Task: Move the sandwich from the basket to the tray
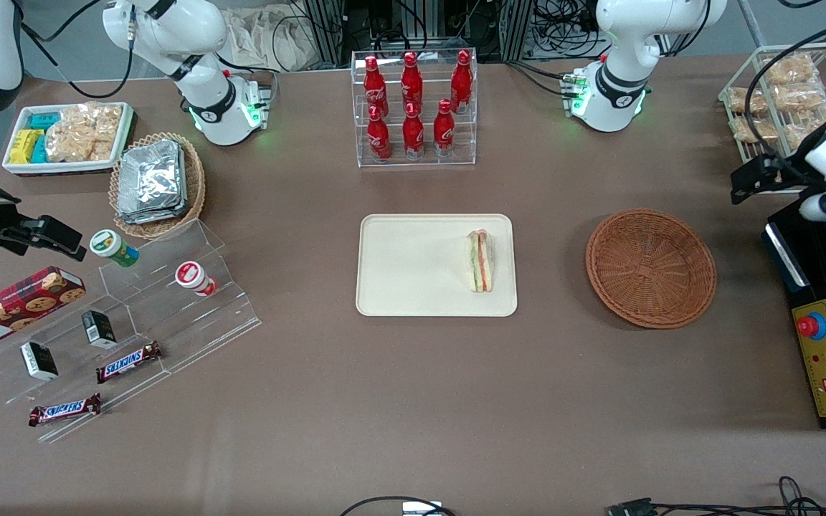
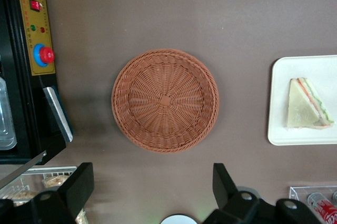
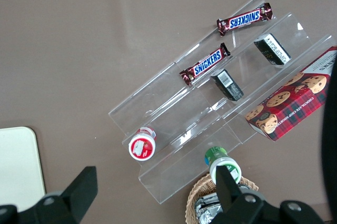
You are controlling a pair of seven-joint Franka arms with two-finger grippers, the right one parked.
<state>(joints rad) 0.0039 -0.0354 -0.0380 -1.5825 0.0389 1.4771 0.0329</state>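
Front view: sandwich (image 1: 480,261) is seen lying flat on the tray (image 1: 413,265), close to the tray edge that faces the basket (image 1: 650,267), about midway along that edge. Basket is seen empty, well apart from the tray, toward the working arm's end of the tabletop. Left gripper (image 2: 152,195) is held high above the basket; its fingers (image 2: 77,187) are spread wide and nothing is gripped, as confirmed in the left wrist view. No contact with sandwich, basket or tray is shown.

Judgement: placement looks done; the release step is complete and the retreat phase is in hand. Nothing more is called for than the arm being parked clear of the basket. If the sandwich is wanted centred on the tray, a re-grasp would be needed, but the task wording does not require it.
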